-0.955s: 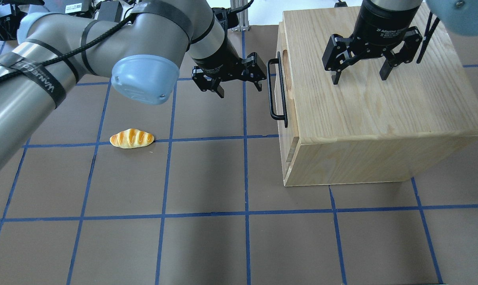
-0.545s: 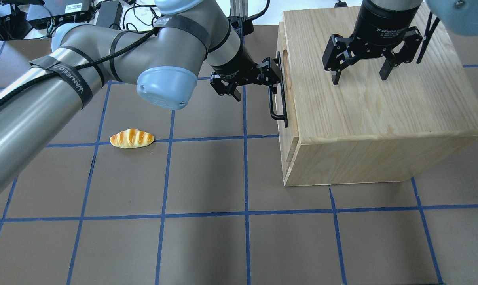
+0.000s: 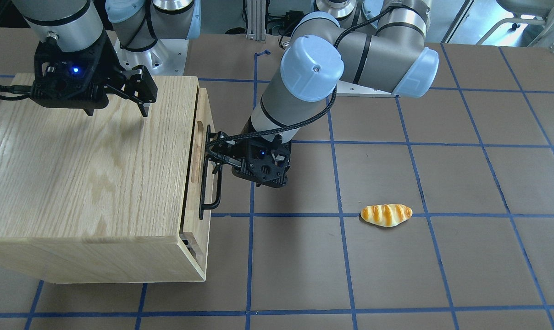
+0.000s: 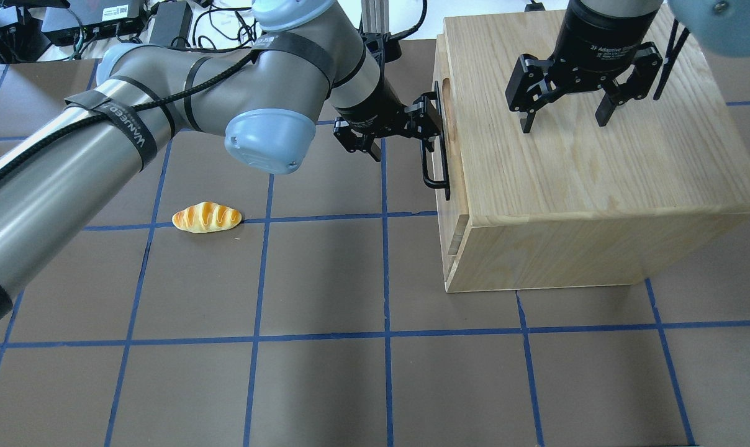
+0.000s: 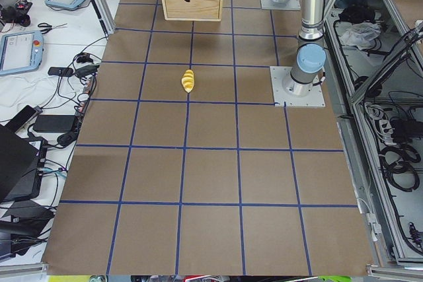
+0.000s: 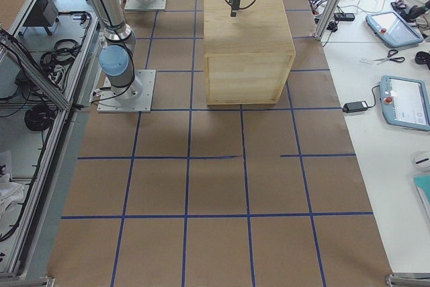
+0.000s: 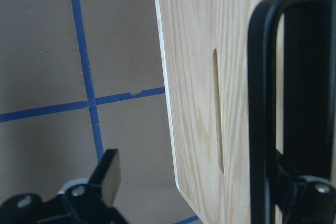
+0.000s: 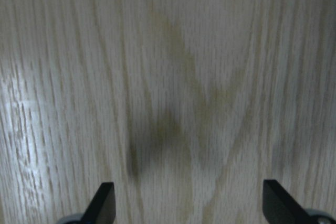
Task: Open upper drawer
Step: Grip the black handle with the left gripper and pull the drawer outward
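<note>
table (image 4: 325, 385): brown top, blue tape grid.
cabinet (image 4: 598, 161): oak box on the table's right half in the overhead view, front face turned toward the left arm (image 4: 102, 161).
drawer (image 3: 195, 206): at the top of that front face. the panel stands slightly out from the face below it, so i read it as just cracked open. the oblong slot runs along the panel behind the handle (image 4: 426, 162), a black bar standing just off the wood.
left gripper (image 4: 405, 131): up against the drawer front, jaws wide apart. in the left wrist view the bar passes between the fingers, close to one finger and well apart from the other. nothing is pinched; i see no pad pressing the bar.
right gripper (image 4: 564, 121): hangs above the cabinet's top, jaws spread wide, only bare wood between the fingers in its wrist view. holds nothing, well apart from the drawer front.
roll (image 4: 206, 217): lies on a tape line, well apart from the cabinet and both grippers.
</note>
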Available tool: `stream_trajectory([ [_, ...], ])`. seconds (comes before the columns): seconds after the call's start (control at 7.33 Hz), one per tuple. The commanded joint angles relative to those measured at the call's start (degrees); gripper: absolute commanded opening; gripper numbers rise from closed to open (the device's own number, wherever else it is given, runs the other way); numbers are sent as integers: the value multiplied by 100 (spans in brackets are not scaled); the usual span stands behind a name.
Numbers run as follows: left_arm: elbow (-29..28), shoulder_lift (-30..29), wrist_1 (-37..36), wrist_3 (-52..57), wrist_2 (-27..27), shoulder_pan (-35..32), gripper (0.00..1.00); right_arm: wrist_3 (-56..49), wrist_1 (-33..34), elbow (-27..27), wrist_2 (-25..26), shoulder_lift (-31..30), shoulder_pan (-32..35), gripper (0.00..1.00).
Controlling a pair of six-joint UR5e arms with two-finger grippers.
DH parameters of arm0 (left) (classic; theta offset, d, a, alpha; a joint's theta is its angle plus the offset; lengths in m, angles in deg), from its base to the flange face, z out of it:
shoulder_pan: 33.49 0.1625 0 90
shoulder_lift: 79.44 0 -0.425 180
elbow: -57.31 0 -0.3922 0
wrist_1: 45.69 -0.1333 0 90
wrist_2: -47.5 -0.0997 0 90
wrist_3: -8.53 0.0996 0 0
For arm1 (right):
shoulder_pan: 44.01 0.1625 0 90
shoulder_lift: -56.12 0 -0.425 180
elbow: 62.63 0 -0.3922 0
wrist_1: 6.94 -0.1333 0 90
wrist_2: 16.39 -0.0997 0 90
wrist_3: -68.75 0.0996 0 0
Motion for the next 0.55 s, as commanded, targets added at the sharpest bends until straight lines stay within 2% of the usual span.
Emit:
stream_trajectory([
  [0.0, 413, 114, 109, 382, -25, 512, 100, 0, 0, 2, 0, 0, 0, 100],
  [0.27, 724, 386, 274, 605, -86, 978, 100, 0, 0, 2, 0, 0, 0, 100],
  [0.41, 672, 570, 737, 710, -95, 1241, 100, 0, 0, 2, 0, 0, 0, 100],
])
